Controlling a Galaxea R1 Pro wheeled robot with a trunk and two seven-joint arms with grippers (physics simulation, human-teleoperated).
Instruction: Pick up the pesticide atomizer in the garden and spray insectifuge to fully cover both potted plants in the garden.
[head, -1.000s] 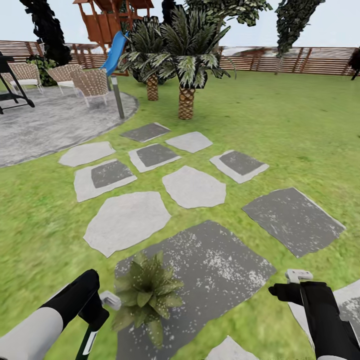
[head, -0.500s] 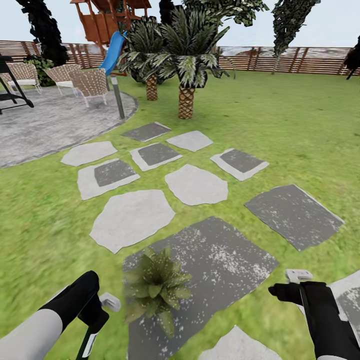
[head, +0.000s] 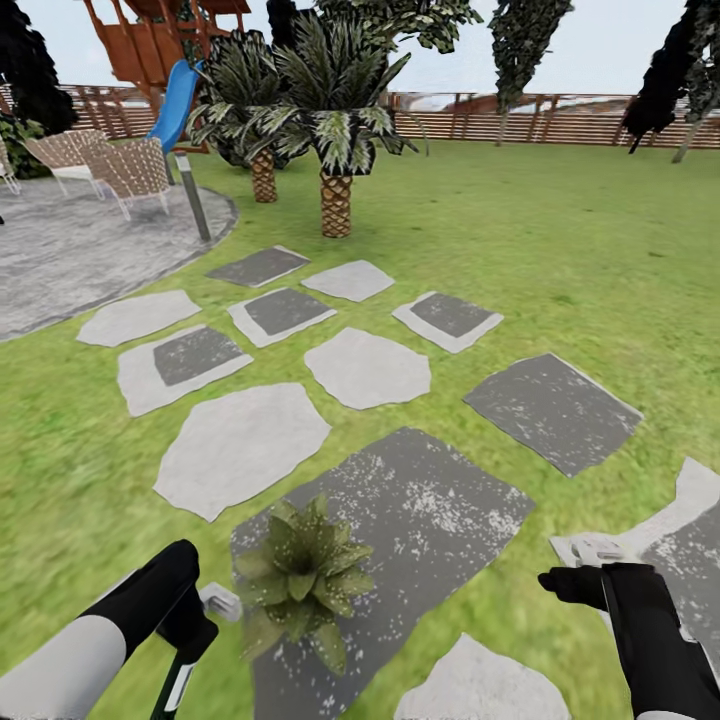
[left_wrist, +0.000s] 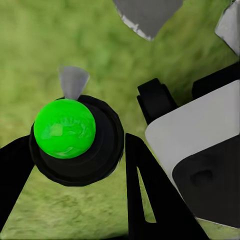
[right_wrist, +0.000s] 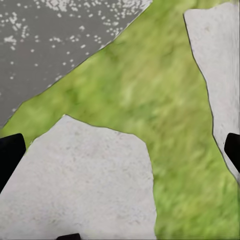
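Note:
One potted plant, a low green rosette, stands on a dark stepping stone. Whitish specks dot its leaves and the stone around it. The other potted plant is out of view. My left gripper hangs just left of the plant. It is shut on the pesticide atomizer, which shows as a round black top with a bright green ball; a white strip of it shows below my hand. My right gripper hovers open over grass and pale stones, with nothing between its fingers.
Grey and white stepping stones run across the lawn toward two palms. A grey bollard lamp stands at the edge of the round patio, which holds wicker chairs. A slatted fence closes the far side.
The whole picture has shifted left, so the camera has turned right. Both arms keep their places in the view, and the plant stays beside my left gripper.

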